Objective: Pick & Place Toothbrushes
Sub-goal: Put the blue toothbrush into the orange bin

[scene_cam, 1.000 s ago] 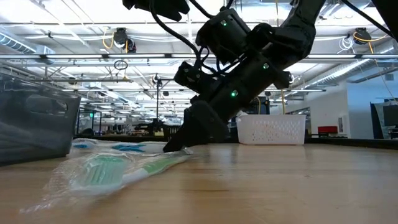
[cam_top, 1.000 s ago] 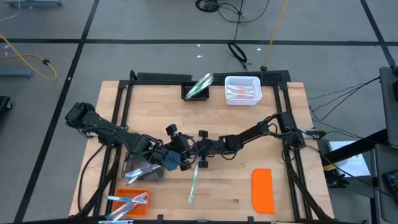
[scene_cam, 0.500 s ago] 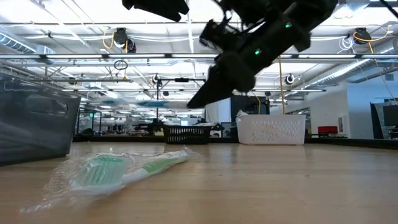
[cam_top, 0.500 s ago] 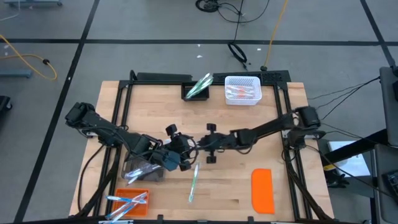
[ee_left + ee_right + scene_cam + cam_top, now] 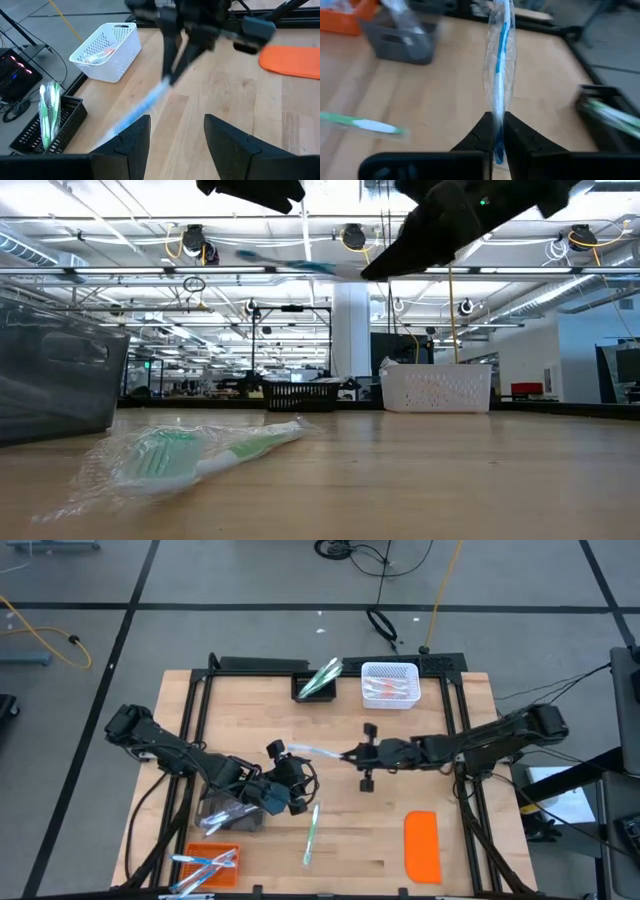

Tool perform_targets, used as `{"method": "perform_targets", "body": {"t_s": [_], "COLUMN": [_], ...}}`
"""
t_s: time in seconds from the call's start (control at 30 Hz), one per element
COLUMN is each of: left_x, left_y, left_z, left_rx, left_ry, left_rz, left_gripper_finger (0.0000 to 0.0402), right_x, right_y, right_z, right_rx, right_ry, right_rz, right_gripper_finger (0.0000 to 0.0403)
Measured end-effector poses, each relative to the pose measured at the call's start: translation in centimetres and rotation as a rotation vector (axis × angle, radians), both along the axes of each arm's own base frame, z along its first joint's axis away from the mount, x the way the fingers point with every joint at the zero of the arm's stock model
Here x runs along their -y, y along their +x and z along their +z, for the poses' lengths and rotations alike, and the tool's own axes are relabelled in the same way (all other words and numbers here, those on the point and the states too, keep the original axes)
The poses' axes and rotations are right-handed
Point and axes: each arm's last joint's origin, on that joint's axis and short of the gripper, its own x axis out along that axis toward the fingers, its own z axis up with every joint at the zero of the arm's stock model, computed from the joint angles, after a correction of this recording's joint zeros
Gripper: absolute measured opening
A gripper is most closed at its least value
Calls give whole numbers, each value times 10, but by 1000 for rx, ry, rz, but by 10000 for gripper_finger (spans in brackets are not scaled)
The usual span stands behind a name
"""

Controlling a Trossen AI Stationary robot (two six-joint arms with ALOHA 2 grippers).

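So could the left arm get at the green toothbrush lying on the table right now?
Probably yes: the left gripper is open and empty, the green toothbrush lies wrapped just beside it, and the right gripper holds its blue toothbrush clear.

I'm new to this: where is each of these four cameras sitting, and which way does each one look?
High view: overhead, straight down on the table and both arms.
Low view: at tabletop height, looking across; right gripper overhead.
Left wrist view: past the open left gripper toward the white basket.
Right wrist view: along the shut right gripper.
Shared: all show the wrapped blue toothbrush it holds.
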Motion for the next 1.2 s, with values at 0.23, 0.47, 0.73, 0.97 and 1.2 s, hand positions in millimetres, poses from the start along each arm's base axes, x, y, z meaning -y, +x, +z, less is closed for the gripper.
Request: {"method": "perform_targets", "body": {"t_s": [0.23,0.47,0.73,0.97,1.2], "left_x": [0,-2,-9,-5,-3], "left_y": [0,1,5,14,21], "left_z": [0,1,3,19,39], "left_rx": [1,14,54,179,317], "left_ry": [0,6,10,57,147], "left_rz": [0,14,73,19,-35], "left_gripper_finger": [189,189,189,189,189], "right_x": [7,9,2,-5,-8], "right_y": [-33,-59,-82,-94,-101], "right_z": [22,42,65,74,80], "right_rx": [102,207,314,355,390], "right_ry": [-27,-18,-38,-63,-81], "right_rz": [-76,-67,-2,50,81], "right_gripper_finger": [14,14,14,14,14]}}
